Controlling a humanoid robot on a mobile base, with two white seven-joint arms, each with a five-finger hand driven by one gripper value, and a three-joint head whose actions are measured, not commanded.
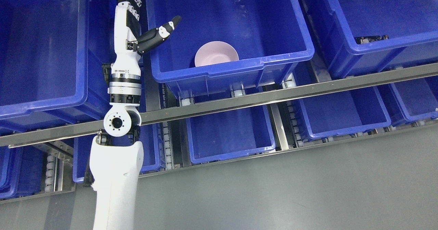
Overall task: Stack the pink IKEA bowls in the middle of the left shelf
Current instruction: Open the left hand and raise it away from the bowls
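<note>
The left hand (137,21) reaches up between two blue bins with its thumb stuck out and nothing held, its other fingers cut off from sight, while a pink bowl (216,53) sits inside the middle bin (239,65) against its front wall.

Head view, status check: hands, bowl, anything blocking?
Left hand raised beside the middle bin, holding nothing; fingers partly out of frame. Right arm not in view. One pink bowl inside that bin. Nothing blocking.

You lose part of the left hand's fingers past the top edge. The bin's front wall (236,67) hides the pink bowl's (216,53) lower part; whether it is stacked stays unclear.
</note>
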